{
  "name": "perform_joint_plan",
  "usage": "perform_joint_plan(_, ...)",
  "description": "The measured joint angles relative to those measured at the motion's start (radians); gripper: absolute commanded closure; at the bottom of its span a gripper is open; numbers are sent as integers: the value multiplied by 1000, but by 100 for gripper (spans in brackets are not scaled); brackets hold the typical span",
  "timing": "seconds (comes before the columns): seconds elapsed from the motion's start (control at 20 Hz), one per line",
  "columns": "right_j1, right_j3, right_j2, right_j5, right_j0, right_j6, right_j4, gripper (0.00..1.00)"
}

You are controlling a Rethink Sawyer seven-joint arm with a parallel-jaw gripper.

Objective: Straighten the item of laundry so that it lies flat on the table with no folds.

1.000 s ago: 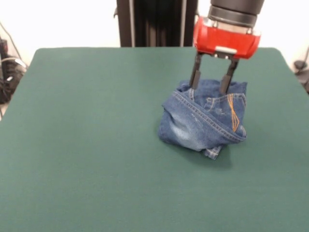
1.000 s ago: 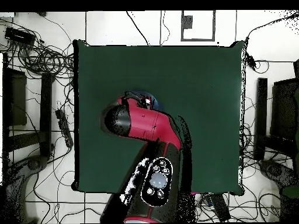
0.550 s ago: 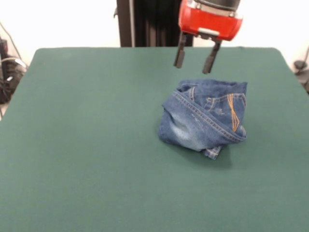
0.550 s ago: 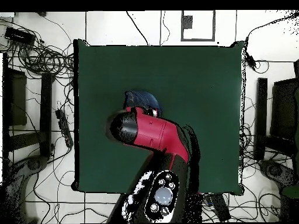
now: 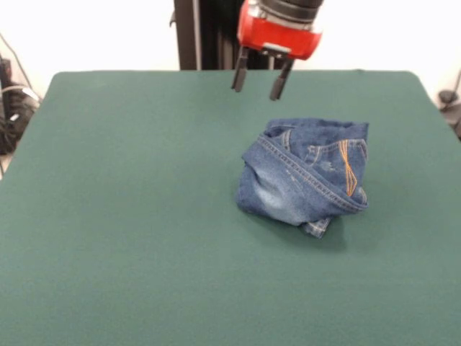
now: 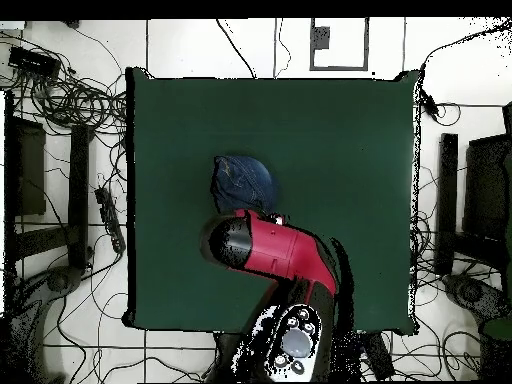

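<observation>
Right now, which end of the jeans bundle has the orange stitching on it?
The jeans show orange stitching on the pocket at their right end in the front view. The left end is only plain faded denim. The open gripper hangs above the table, touching neither.

front view: low, close, across the table, facing its far edge.
overhead view: high, straight down, whole table.
shared: the tabletop.

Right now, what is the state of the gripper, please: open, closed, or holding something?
Gripper: open, holding nothing, raised above the table, apart from the crumpled jeans.
</observation>
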Motion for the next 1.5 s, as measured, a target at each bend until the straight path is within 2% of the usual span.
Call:
perform_joint_plan(0.5, 2, 104, 37, -138, -66, 0, -30, 0)
perform_joint_plan(1.15, -58, 123, 114, -143, -49, 0, -28, 0)
perform_joint_plan(1.5, -32, 122, 159, -166, -51, 0, -23, 0)
